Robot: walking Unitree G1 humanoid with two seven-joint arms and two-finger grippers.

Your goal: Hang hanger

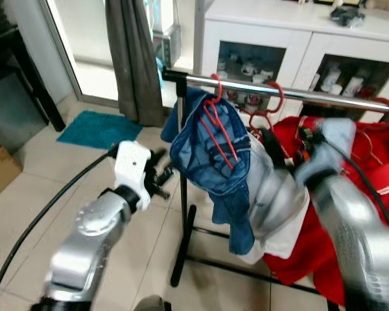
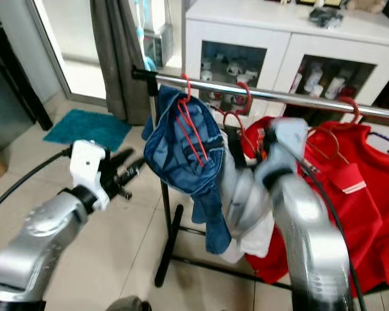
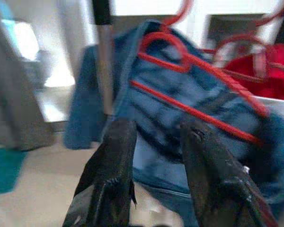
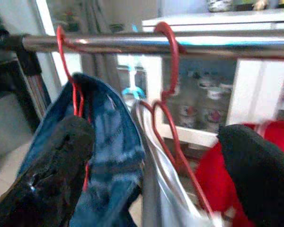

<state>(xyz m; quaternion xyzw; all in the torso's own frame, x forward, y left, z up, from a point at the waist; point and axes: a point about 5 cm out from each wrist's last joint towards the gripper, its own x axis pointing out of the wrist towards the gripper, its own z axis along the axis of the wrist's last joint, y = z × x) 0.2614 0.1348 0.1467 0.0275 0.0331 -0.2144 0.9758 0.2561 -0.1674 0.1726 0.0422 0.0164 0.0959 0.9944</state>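
Right gripper [image 4: 151, 156]: its 2 black fingers are wide apart, holding nothing, up close to the clothes on the rail.
Left gripper [image 3: 154, 156]: its 2 fingers are a little apart and hold nothing. It hovers near the blue clothes, beside the rack's black post [image 1: 183, 194].
Hanger [image 1: 219, 129]: red, with its hook over the silver rail [image 1: 279, 89], near the rail's left end. It looks hung already.
Blue clothes [image 1: 211, 162]: bunched and twisted on that red hanger, with 1 long part drooping down.
Second hanger [image 4: 168, 85]: also red, hooked on the rail just beside the first, with a white cloth [image 1: 282, 220] on it.
Red clothes [image 2: 350, 194]: hanging farther right along the rail.
Behind: a white cabinet [image 1: 298, 39] with small things inside, a grey curtain [image 1: 133, 58], and a teal mat [image 1: 98, 128] on the floor.
What could go wrong: the right arm looks blurry, so I think it is moving. If a finger bumps the red hook, the hanger could slip off the rail's near end. The blue clothes sit crooked, so a tug could pull them down.
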